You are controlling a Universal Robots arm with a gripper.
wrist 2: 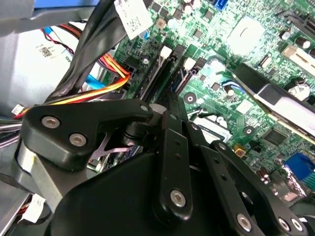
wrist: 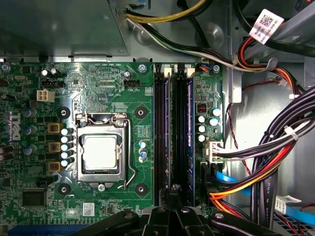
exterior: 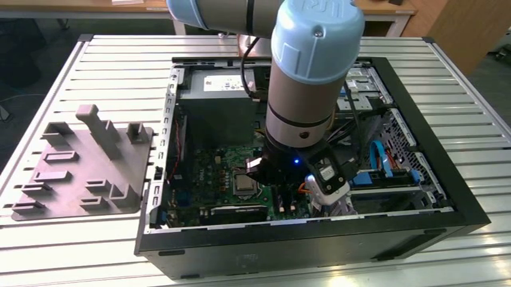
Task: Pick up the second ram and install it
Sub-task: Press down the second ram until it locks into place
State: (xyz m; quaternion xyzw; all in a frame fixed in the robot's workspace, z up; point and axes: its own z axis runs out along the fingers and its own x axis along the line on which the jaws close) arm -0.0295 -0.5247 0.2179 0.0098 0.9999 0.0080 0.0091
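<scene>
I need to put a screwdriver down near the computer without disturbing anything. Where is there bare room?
The slatted table is bare beyond the grey fixture tray and at the exterior view's right of the computer case. Inside the case it is crowded: the arm reaches down over the green motherboard, with cable bundles beside the memory slots.

A robot lab is showing here: an open computer case [exterior: 312, 239] is sitting on a ribbed metal surface [exterior: 112, 66] under a robot arm [exterior: 307, 78].

Motherboard [exterior: 227, 173] inside open computer case [exterior: 319, 239]; parts tray [exterior: 80, 173] at exterior view's left.
</scene>
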